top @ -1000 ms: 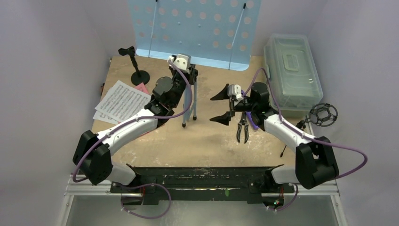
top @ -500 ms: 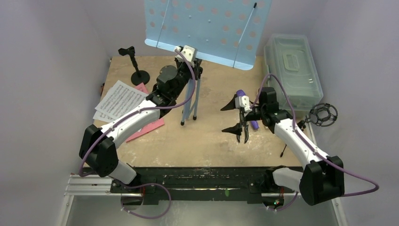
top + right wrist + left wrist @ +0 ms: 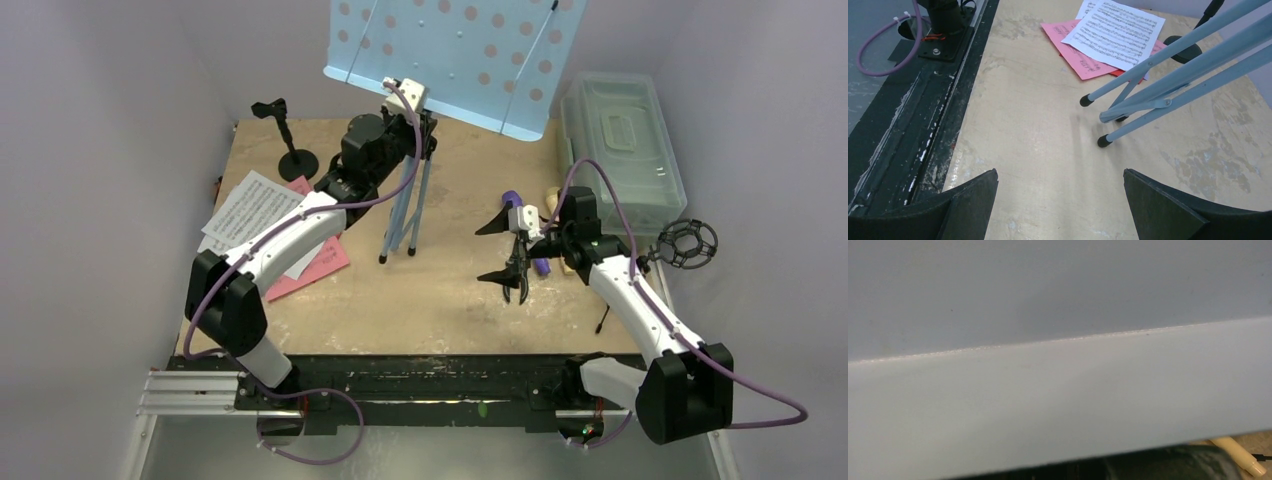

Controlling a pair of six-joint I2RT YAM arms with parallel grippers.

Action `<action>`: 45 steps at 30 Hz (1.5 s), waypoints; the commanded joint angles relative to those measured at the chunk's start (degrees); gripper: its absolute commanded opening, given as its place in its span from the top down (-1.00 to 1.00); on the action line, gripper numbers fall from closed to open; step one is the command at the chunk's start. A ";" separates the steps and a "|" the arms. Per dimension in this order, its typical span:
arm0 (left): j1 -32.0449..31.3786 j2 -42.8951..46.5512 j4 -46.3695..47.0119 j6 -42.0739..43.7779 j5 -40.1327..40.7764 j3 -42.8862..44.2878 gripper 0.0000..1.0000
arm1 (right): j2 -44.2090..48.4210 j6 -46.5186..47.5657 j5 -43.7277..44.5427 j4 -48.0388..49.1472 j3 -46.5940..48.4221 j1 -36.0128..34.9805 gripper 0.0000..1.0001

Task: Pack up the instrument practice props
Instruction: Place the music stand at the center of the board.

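Note:
The light-blue perforated music desk is raised at the back on its tripod legs. My left gripper is shut on the stand's pole just under the desk. In the left wrist view the desk fills the frame and hides the fingers. My right gripper is open and empty above the board, its fingertips wide apart, with the stand's legs ahead of it. The purple microphone, cream microphone and black mic tripod lie beside the right wrist. The white page overlaps the red page.
The round-base pole stands at the back left, behind the pages. The translucent grey-green box sits closed at the back right. A black ring-shaped mount stands at the board's right edge. The black rail runs along the near edge.
My left gripper has moved to the right with the stand, and the desk has tilted and shifted right. My right arm has drawn back to the right, uncovering the microphones.

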State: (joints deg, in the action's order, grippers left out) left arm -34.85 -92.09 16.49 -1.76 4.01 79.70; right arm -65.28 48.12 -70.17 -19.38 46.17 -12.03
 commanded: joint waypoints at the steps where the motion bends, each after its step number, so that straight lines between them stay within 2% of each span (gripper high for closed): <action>1: 1.65 1.55 9.45 -0.97 -3.72 10.07 1.00 | 1.01 1.43 -1.99 -0.68 1.44 0.51 -0.98; 19: 3.21 -0.81 6.31 -4.09 -9.66 16.71 1.00 | 0.68 1.89 -2.32 -0.22 0.55 1.22 -0.98; 34: 3.45 -0.37 2.53 -5.70 -11.37 19.85 1.00 | 0.59 2.07 -2.43 -0.16 0.21 1.29 -0.98; 45: 3.54 1.26 -4.00 -6.93 -11.39 21.03 1.00 | 0.63 2.41 -2.33 -0.27 0.00 1.57 -0.98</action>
State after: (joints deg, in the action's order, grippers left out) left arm -31.88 -96.66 -1.39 -7.01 -6.68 93.32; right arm -65.23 49.41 -70.52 -19.38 46.17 -10.81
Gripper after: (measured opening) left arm 0.209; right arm 0.987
